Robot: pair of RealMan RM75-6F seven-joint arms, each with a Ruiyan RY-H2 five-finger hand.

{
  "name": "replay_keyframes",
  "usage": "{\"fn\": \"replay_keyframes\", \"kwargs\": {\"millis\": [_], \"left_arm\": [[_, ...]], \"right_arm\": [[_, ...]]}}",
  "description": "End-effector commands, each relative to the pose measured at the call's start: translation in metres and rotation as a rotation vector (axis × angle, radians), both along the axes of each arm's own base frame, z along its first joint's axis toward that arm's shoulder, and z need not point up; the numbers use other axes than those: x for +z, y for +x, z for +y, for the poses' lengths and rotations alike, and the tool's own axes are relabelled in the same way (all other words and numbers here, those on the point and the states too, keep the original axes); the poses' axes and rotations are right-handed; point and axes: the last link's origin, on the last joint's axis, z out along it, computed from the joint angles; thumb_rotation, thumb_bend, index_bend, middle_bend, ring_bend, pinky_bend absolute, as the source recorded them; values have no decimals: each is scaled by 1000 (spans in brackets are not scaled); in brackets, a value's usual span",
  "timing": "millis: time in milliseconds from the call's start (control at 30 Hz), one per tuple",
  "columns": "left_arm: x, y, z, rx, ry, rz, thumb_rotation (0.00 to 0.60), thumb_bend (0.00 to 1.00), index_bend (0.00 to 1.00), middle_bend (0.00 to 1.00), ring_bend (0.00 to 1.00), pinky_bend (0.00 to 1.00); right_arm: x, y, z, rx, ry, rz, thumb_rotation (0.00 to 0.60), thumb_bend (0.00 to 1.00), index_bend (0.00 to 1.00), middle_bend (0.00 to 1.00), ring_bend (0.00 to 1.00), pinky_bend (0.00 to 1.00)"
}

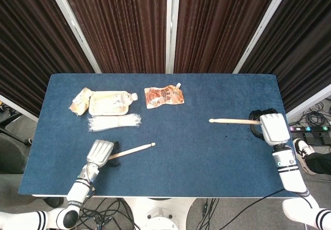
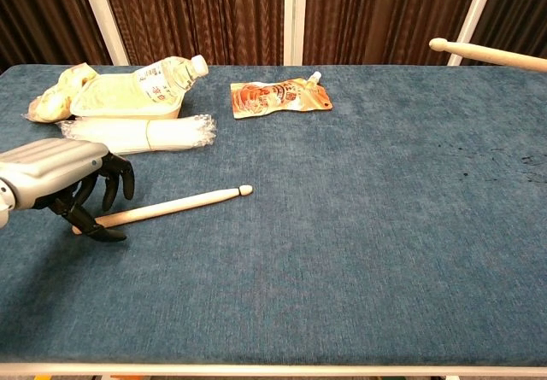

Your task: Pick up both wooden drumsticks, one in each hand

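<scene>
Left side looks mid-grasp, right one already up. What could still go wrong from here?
The left robot hand is at the butt end of the drumstick on the table, with fingers curled around it; a grip that far from the middle may let the tip sag or the stick roll away. The straw pack lies close behind and could be nudged. The right robot hand holds its raised drumstick by one end too, so it may pivot or slip.
</scene>
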Motion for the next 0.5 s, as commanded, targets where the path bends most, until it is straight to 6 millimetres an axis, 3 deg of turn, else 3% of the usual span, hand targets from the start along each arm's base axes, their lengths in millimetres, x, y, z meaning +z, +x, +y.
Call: {"fn": "replay_keyframes", "kwargs": {"millis": [33,500], "left_arm": [[-1,0,0,4,-4,2,478,139,431,561,674,726],[-5,-8,3,24,-15,28,450,282,451,575,679,726]], "right_arm": [[-1,-1,0,-3,2,-1,600,470,723,654,498,373],[-4,-6,1,-15,12,-6,600,470,723,654,498,373]]}}
